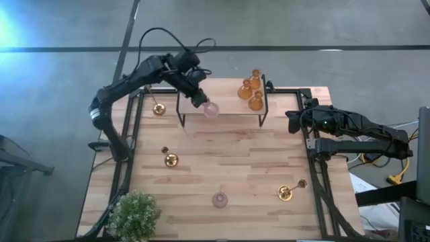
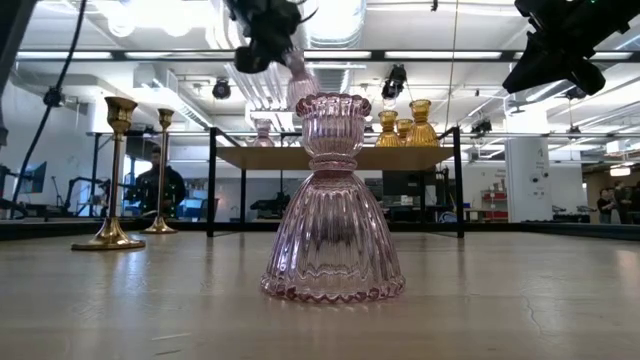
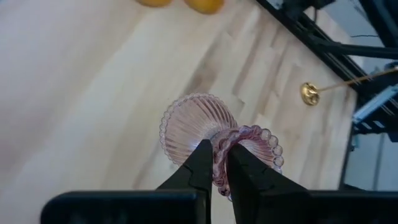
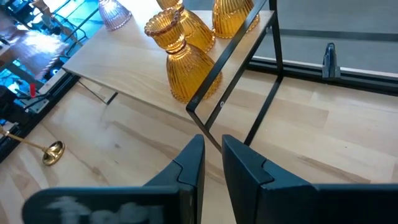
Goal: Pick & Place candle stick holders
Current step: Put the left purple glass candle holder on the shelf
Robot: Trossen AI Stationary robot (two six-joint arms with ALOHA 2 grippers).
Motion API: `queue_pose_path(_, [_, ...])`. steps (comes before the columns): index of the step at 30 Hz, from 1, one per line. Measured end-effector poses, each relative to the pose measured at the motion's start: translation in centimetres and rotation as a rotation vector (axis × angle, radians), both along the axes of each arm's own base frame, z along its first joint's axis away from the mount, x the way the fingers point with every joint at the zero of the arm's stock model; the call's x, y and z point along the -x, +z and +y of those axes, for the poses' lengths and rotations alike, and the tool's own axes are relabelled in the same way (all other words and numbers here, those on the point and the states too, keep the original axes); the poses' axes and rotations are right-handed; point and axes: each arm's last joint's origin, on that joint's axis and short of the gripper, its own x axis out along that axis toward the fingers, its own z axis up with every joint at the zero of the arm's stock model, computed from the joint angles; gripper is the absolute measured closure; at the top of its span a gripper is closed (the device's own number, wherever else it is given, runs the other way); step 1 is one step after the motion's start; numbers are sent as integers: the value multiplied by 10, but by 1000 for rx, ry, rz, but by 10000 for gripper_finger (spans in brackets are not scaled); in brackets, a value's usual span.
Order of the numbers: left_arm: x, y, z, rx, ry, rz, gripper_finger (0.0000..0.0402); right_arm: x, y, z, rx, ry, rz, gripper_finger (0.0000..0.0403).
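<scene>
Looks like we're mid-placement: the left gripper [image 1: 201,101] is clamped on the rim of a pink holder [image 1: 211,109] and hangs it just above the near edge of the little shelf [image 1: 222,107], where the three amber holders [image 1: 252,89] already sit at the far end. Next move, I'd guess, is setting it down upright on the shelf before letting go, since another pink holder [image 1: 220,199] already stands there and the gold ones [image 1: 170,159] are on the table. The right gripper [image 4: 211,163] just waits off the shelf's amber end, fingers nearly together with nothing in them, and I can't spot any brand or readable text.
</scene>
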Motion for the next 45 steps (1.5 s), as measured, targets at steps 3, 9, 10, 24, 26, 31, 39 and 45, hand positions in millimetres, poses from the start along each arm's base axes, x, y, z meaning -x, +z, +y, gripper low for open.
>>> queue_pose_path(3, [-8,-4,12,-15,7,22,372,0,0,0,0,0,0,355])
queue_pose_path(9, [-17,-12,28,-84,39,161,372,0,0,0,4,3,4,355])
queue_pose_path(10, [-17,-12,29,-97,44,180,372,0,0,0,7,5,6,355])
queue_pose_path(24, [-8,-16,56,-118,123,246,372,0,0,0,11,8,12,355])
queue_pose_path(26, [-5,-16,60,-116,135,247,372,0,0,0,12,9,12,355])
queue_pose_path(31, [0,-17,68,-112,161,247,372,0,0,0,12,9,12,355])
queue_pose_path(39, [2,-21,80,-107,174,239,372,0,0,0,12,9,13,355])
queue_pose_path(45, [-7,-34,87,-83,158,262,372,0,0,0,11,9,13,355])
